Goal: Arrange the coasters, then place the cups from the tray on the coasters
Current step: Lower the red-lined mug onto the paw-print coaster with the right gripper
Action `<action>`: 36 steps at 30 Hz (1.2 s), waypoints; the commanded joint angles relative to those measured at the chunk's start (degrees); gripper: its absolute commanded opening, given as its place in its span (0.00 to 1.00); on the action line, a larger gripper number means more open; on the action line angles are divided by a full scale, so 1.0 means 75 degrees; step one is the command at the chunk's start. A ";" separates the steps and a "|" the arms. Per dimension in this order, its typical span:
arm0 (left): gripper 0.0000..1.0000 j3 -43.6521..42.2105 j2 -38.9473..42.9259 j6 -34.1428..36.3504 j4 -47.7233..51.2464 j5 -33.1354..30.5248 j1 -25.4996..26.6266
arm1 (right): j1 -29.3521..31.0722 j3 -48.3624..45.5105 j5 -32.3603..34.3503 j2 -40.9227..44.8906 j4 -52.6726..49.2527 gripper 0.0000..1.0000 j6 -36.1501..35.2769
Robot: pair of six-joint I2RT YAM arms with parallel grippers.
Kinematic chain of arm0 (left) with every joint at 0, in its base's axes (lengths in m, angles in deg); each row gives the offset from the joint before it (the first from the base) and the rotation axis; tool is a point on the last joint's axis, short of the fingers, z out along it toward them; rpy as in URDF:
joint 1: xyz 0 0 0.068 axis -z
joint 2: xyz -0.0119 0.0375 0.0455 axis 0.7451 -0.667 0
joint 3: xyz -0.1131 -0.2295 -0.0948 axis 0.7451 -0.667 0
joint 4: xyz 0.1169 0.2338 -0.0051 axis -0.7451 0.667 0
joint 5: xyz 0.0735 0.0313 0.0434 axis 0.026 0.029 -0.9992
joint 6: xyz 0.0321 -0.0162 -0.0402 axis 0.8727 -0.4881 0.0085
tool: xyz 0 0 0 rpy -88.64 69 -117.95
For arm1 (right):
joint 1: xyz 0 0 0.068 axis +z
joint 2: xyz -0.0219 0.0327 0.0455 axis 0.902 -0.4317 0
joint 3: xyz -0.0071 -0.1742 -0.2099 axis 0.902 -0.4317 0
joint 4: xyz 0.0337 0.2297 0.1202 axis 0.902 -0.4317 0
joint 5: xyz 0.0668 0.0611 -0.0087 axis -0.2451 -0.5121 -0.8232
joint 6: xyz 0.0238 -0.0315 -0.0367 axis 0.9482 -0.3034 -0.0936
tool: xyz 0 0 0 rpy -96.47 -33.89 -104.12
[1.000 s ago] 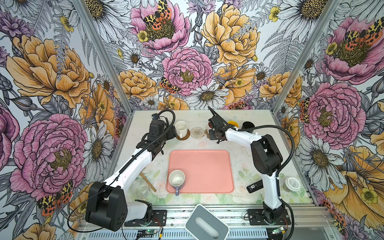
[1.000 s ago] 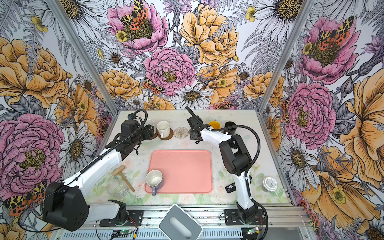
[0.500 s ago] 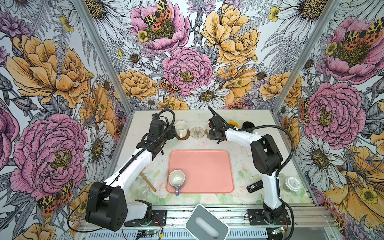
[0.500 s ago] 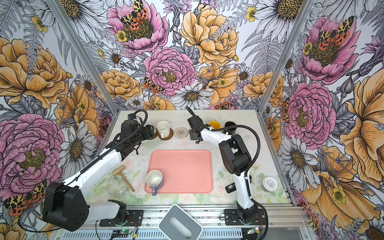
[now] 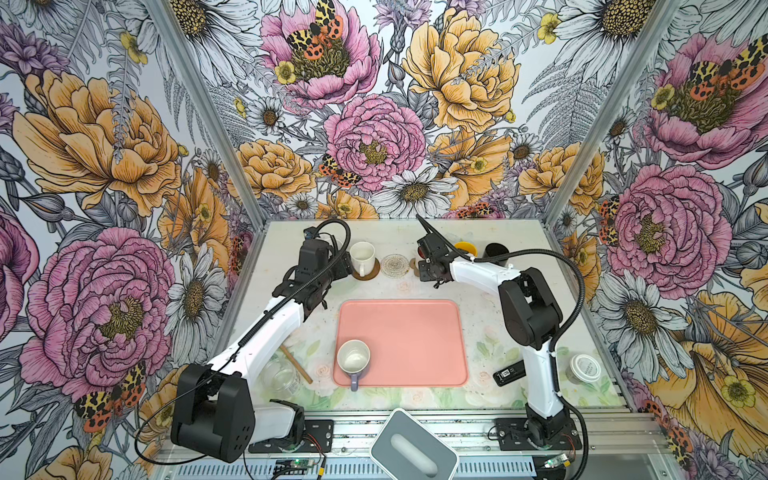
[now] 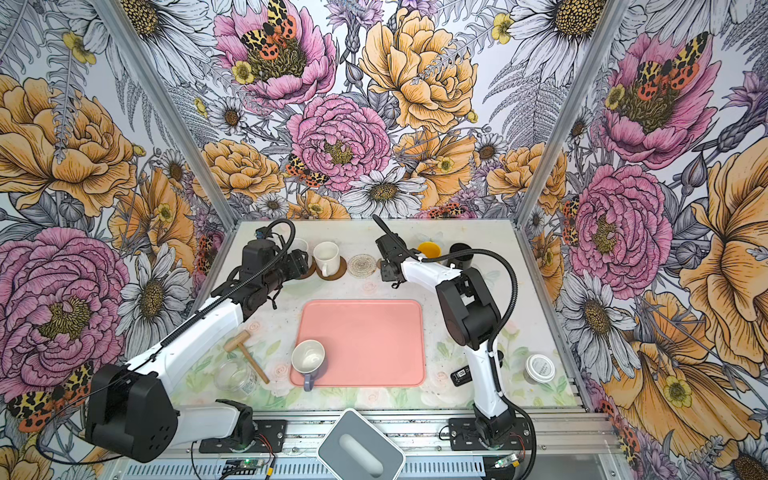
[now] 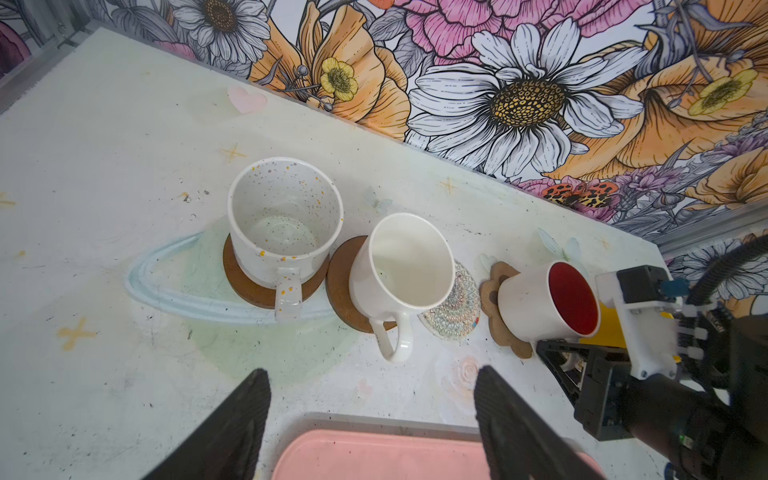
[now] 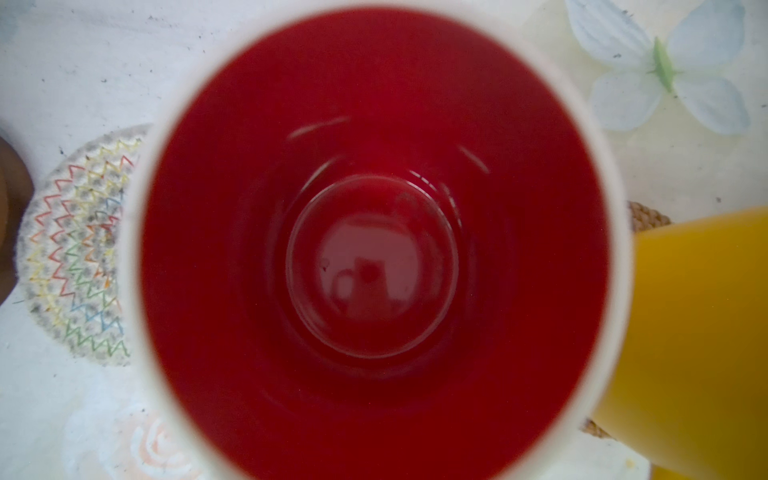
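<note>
Along the back of the table, a speckled white cup (image 7: 284, 224) and a plain white cup (image 7: 405, 270) each stand on a brown disc coaster (image 7: 249, 282). The whitish woven coaster (image 7: 455, 311) is bare. A white cup with red inside (image 7: 548, 299) rests on the paw-print coaster (image 7: 505, 332), with my right gripper (image 5: 430, 272) shut at its side; that cup's red inside fills the right wrist view and hides the jaws. Yellow (image 5: 465, 248) and black (image 5: 495, 251) cups stand farther right. My left gripper (image 7: 372, 384) hangs open and empty before the white cups. A lavender cup (image 5: 353, 357) sits on the pink tray (image 5: 415, 332).
A clear glass jar (image 5: 282, 374) and a wooden mallet (image 6: 245, 353) lie at the front left. A white-lidded container (image 5: 585, 368) and a small black device (image 5: 509, 374) sit at the front right. A grey rounded box (image 5: 413, 446) is at the front edge.
</note>
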 commanded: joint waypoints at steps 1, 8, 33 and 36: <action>0.79 0.0172 0.0004 0.0123 0.0031 -0.0015 -0.0093 | -0.0045 0.0327 0.0077 -0.0051 0.0498 0.00 0.0099; 0.79 0.0172 0.0004 0.0122 0.0031 -0.0012 -0.0093 | -0.0042 0.0297 -0.0034 -0.0125 0.0489 0.00 0.0135; 0.79 0.0178 0.0051 0.0146 0.0073 -0.0010 -0.0100 | -0.0072 0.0060 -0.0332 0.0014 0.0492 0.30 0.0264; 0.79 0.0162 0.0040 0.0151 0.0067 -0.0015 -0.0104 | -0.0057 0.0016 -0.0326 0.0063 0.0497 0.37 0.0276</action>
